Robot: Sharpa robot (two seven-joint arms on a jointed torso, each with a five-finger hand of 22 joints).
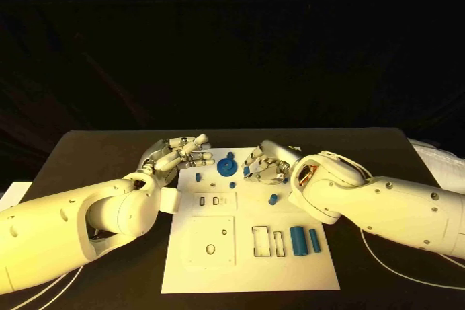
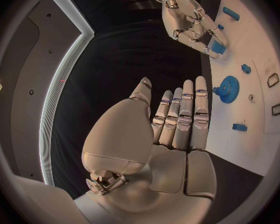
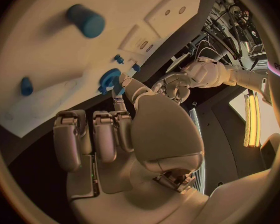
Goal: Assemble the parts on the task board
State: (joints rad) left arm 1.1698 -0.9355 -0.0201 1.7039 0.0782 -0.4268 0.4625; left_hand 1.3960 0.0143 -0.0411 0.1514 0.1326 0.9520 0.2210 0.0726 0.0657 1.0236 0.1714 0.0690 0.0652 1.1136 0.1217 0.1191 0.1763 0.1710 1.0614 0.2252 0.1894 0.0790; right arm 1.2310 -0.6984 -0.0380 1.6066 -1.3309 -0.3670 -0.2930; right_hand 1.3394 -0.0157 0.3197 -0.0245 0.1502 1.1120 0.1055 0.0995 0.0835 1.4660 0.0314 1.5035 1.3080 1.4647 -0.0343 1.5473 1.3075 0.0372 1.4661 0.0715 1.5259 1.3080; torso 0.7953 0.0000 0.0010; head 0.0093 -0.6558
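Now the right hand (image 1: 263,166) pinches a small blue part (image 2: 217,48) over the task board (image 1: 250,269), just beside the blue gear (image 1: 227,165), while the left hand (image 1: 179,154) hovers open with fingers side by side, holding nothing.

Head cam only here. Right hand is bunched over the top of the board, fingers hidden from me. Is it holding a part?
Observer: Yes. The left wrist view shows the right hand pinching a small blue part at its fingertips.
Operator: Left hand carrying anything?
Observer: No. In that view the left hand has a bare palm and straight fingers lying side by side, over the black table next to the task board edge.
Operator: Is the pinched part touching the gear?
Observer: No. The blue gear lies on the board with a white gap between it and the pinched part.
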